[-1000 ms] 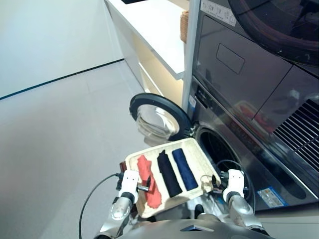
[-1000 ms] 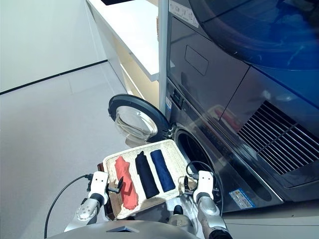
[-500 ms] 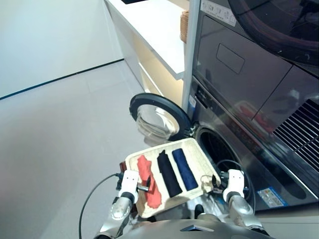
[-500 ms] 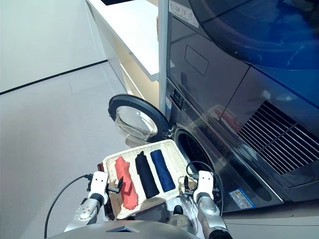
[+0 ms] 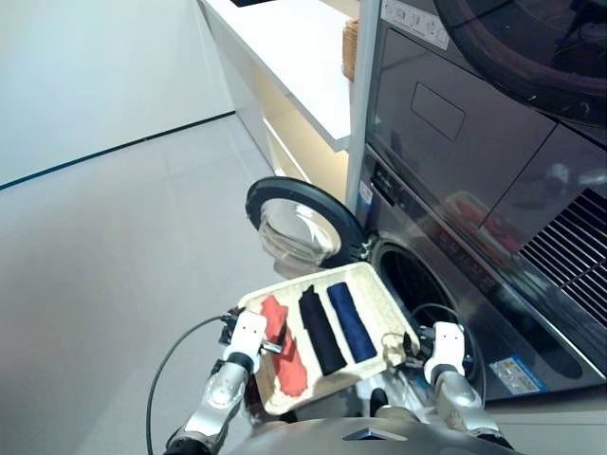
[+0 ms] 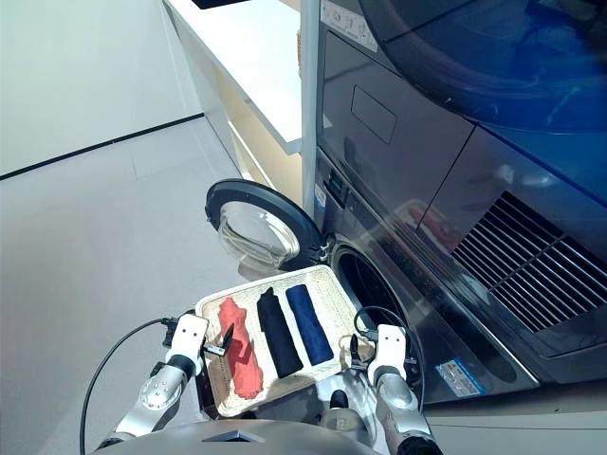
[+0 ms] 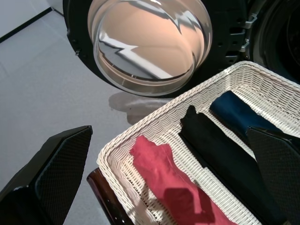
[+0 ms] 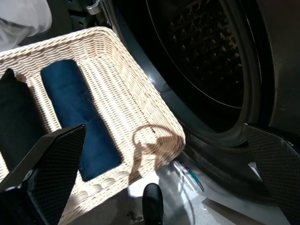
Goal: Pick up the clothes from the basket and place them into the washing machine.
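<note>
The cream wicker basket [image 5: 383, 296] sits in front of the washing machine [image 5: 446, 284], whose round glass door [image 5: 302, 224] hangs open to the left of the dark drum [image 8: 201, 51]. Three clothes lie side by side in it: red [image 5: 283, 349], black [image 5: 320, 330], navy [image 5: 351, 320]. My left gripper [image 5: 273, 343] is open at the basket's left side, over the near part of the red cloth [image 7: 168, 183]. At the basket's near right corner, beside the navy cloth [image 8: 77, 115], my right gripper [image 5: 400, 353] is open and holds nothing.
A second dark unit [image 5: 493, 85] is stacked above the washer. A white counter [image 5: 294, 57] runs along the wall to its left, above the door. A black cable [image 5: 166, 379] loops from my left arm over the grey floor.
My left arm has risen and moved forward a little, keeping its gripper over the basket's left rim by the red cloth. The right arm and the clothes have not moved.
</note>
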Available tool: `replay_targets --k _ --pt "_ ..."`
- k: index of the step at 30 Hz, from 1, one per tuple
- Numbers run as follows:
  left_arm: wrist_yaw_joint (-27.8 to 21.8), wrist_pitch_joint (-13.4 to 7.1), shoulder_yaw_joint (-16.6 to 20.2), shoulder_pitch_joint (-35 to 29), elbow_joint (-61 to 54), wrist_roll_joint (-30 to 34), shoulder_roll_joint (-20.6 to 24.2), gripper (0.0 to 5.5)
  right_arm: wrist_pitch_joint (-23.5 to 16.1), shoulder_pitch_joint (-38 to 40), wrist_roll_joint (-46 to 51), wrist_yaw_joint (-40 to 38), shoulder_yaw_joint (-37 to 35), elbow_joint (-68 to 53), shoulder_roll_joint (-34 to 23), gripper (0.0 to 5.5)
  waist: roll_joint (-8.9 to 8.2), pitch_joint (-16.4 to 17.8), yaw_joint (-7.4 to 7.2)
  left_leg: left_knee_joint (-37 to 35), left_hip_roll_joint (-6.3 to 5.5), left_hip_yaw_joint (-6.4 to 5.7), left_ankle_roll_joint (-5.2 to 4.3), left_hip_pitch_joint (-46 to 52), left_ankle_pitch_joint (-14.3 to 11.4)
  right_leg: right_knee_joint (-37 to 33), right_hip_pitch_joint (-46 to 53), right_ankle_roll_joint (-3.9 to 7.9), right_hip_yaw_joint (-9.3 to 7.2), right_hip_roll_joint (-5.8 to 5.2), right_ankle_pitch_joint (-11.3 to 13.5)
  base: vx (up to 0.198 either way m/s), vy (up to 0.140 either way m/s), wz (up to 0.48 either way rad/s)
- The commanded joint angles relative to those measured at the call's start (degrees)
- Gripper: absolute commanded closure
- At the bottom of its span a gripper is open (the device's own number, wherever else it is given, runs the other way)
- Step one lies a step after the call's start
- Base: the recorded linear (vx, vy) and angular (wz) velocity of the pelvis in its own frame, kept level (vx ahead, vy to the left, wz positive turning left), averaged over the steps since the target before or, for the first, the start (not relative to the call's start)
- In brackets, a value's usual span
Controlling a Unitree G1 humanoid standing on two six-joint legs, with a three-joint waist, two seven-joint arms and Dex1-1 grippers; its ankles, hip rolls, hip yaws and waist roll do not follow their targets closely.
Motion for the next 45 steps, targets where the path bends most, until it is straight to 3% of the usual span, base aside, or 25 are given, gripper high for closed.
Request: replay_targets --k 1,3,6,10,15,22,31,37,41,45 --pt "1.5 -1.9 0.2 -5.8 -1.0 1.6 2.0 0.0 -3.7 -6.3 -2.6 -0.5 1.2 -2.0 -0.7 0.0 -4.54 4.2 -0.41 8.2 -4.33 2.01 2.42 -5.4 -4.1 1.4 2.2 2.23 4.27 -1.79 -3.0 -0.149 0.011 0.055" --pt "2.1 -2.0 -0.3 -6.8 -1.0 1.5 2.1 0.0 -3.7 -7.3 -3.3 -0.6 1.8 -3.3 -1.3 0.0 -4.55 5.7 -0.42 12.3 -5.07 2.31 3.03 -9.0 -5.7 5.7 -1.4 1.89 5.34 -2.41 -4.0 -0.146 0.039 0.049" --pt "3.4 -2.2 -1.3 -9.7 -1.0 1.1 2.2 0.0 -4.2 -10.2 -4.2 -1.7 2.9 -5.2 -2.2 0.0 -4.05 8.6 -0.83 16.8 -5.6 2.35 3.81 -14.4 -6.7 13.7 -9.7 1.36 6.48 -2.15 -5.8 -0.199 0.066 -0.114" --pt "6.2 -1.9 -2.4 -13.7 0.9 0.8 1.8 0.0 -4.6 -13.1 -3.5 -3.2 3.4 -6.9 -2.2 0.0 -4.3 11.0 -1.48 24.1 -5.22 2.26 3.67 -22.9 -7.7 20.7 -18.1 0.71 7.32 -2.25 -7.5 -0.179 0.004 0.018" --pt "9.9 -1.4 -2.9 -16.8 2.8 -1.0 0.6 0.0 -5.2 -15.3 -2.8 -5.5 3.3 -9.2 -2.7 0.0 -4.41 12.9 -2.14 29.8 -4.84 2.34 3.66 -31.9 -8.1 25.8 -27.0 0.18 7.5 -1.89 -7.9 -0.142 -0.006 0.043" --pt "13.4 -1.0 -3.0 -22.4 3.5 -4.8 -1.5 0.0 -6.0 -19.0 -2.2 -8.9 3.2 -11.1 -2.5 0.0 -4.3 13.7 -2.56 34.8 -4.3 2.02 3.25 -43.5 -7.9 30.3 -38.2 -0.28 7.73 -1.75 -8.0 -0.13 -0.009 0.055" --pt "18.8 -0.4 -1.9 -26.3 1.6 -7.6 -4.3 0.0 -6.8 -21.5 -1.8 -12.0 3.1 -12.3 -1.6 0.0 -4.17 13.6 -2.59 39.3 -4.2 1.56 3.51 -52.2 -8.4 35.1 -47.3 -0.59 8.05 -1.95 -8.5 -0.052 0.003 0.021" --pt "18.3 -1.6 -1.7 -29.7 2.0 -19.3 -8.1 0.0 -6.8 -22.6 -0.8 -13.7 3.9 -12.4 -0.9 0.0 -4.16 13.1 -3.02 40.9 -4.47 1.31 3.75 -56.7 -8.1 36.7 -52.0 -0.72 8.35 -2.0 -8.1 -0.026 0.004 0.019" --pt "20.1 -1.0 -1.6 -31.1 2.2 -20.1 -9.1 0.0 -6.7 -22.8 -0.6 -14.3 4.1 -12.7 -0.7 0.0 -4.13 12.8 -3.16 41.7 -4.65 0.94 3.93 -58.8 -8.0 37.5 -54.0 -0.88 8.36 -2.04 -8.1 0.0 0.0 0.0" --pt "25.2 -0.4 -2.0 -32.5 2.2 -15.8 -9.6 0.0 -7.1 -22.8 -0.6 -15.7 4.7 -12.7 -0.5 0.0 -4.22 12.3 -3.26 42.6 -4.59 0.59 4.0 -61.1 -8.0 38.5 -56.5 -0.97 8.32 -1.94 -8.0 0.0 0.0 0.0"
